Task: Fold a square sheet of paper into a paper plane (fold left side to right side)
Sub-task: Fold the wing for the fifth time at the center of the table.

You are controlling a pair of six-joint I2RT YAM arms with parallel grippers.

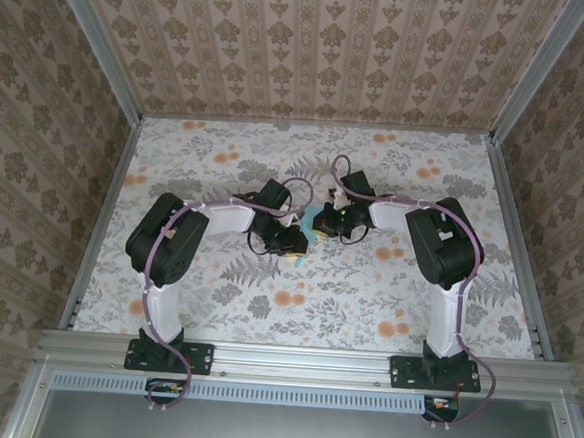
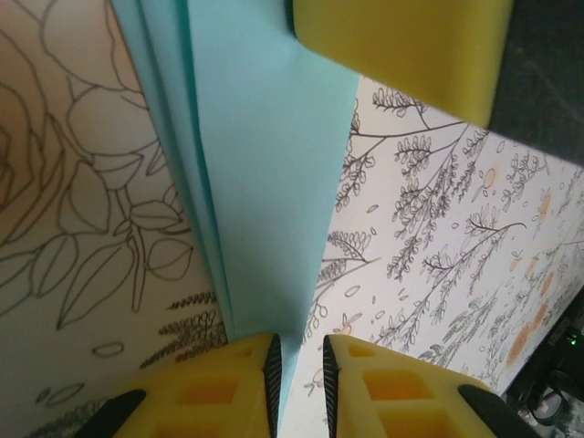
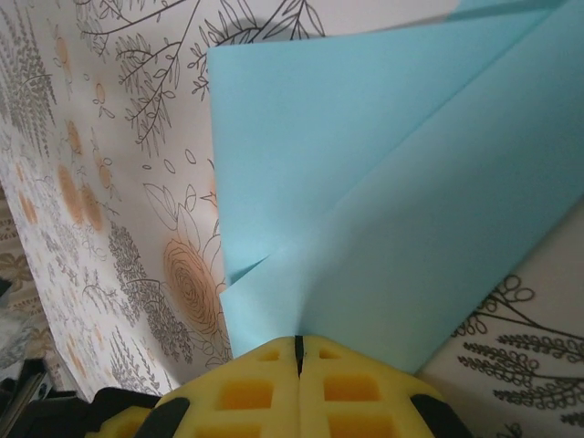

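At the bottom edge of the left wrist view, the left hand (image 2: 299,376) had its yellow fingers (image 2: 242,388) slightly spread, with a narrow gap between the pads. The light-blue paper (image 2: 265,182) ran down from the top of the frame and tapered into that gap, its stacked folded edges along its left side. Whether either pad touched it could not be told. At the upper right of that frame, a broad yellow pad (image 2: 401,55) overlapped the paper's far end.

At the bottom centre of the right wrist view, the right hand (image 3: 298,358) had its fingers pressed together, pinching the paper's near edge. From there two overlapping layers fanned toward the upper right, and a small folded corner showed just left of the pads.

Seen from above, both arms met at the middle of the floral bench (image 1: 367,294), with a sliver of the paper between them.
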